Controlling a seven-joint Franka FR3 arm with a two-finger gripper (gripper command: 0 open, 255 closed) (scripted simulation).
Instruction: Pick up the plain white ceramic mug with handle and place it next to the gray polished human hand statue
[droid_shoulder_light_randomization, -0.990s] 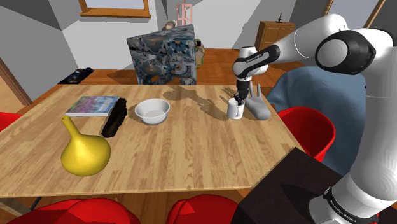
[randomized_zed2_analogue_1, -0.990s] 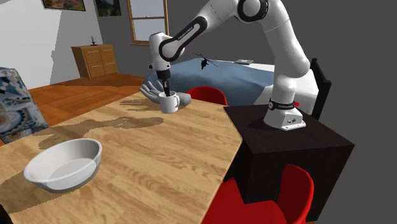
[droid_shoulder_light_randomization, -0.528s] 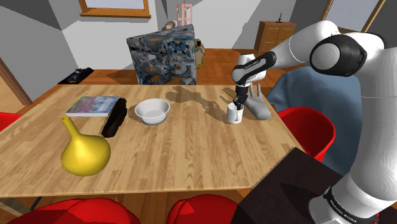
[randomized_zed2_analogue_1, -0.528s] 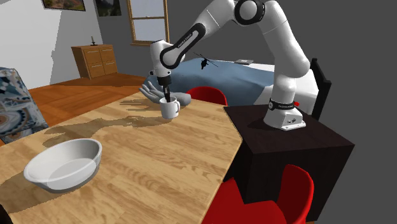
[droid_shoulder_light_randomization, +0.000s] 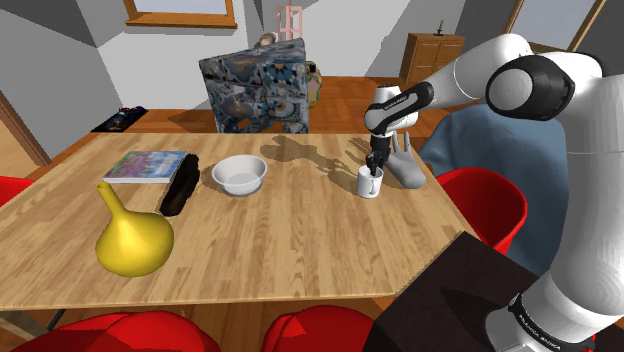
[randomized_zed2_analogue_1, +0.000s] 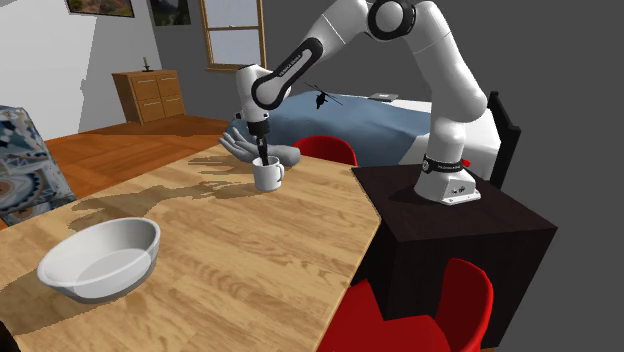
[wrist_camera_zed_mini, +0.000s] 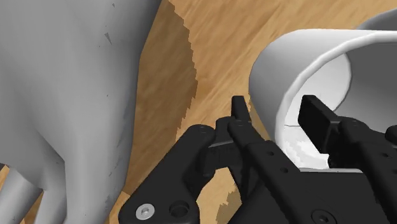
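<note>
The white mug (droid_shoulder_light_randomization: 370, 183) stands upright on the wooden table (droid_shoulder_light_randomization: 290, 240), close beside the grey hand statue (droid_shoulder_light_randomization: 405, 166), on the side toward the shoulder view's left. In the second exterior view the mug (randomized_zed2_analogue_1: 267, 175) sits just in front of the hand statue (randomized_zed2_analogue_1: 243, 147). My gripper (droid_shoulder_light_randomization: 376, 166) points straight down over the mug's rim. In the wrist view my gripper (wrist_camera_zed_mini: 275, 116) is open and straddles the mug (wrist_camera_zed_mini: 305, 60) wall: one finger is inside, the other outside with a sliver of wood showing between it and the wall. The hand statue (wrist_camera_zed_mini: 63, 95) stands beside the outer finger.
A white bowl (droid_shoulder_light_randomization: 240, 174), a black object (droid_shoulder_light_randomization: 180, 185), a book (droid_shoulder_light_randomization: 146, 165) and a yellow gourd (droid_shoulder_light_randomization: 130, 236) lie further along the table. A patterned box (droid_shoulder_light_randomization: 255, 90) stands at the far edge. Red chairs (droid_shoulder_light_randomization: 482, 205) ring the table; the dark stand (randomized_zed2_analogue_1: 450, 225) is beside it.
The mug has come down slightly and now rests on the table by the statue. The fingers have parted from its wall.
</note>
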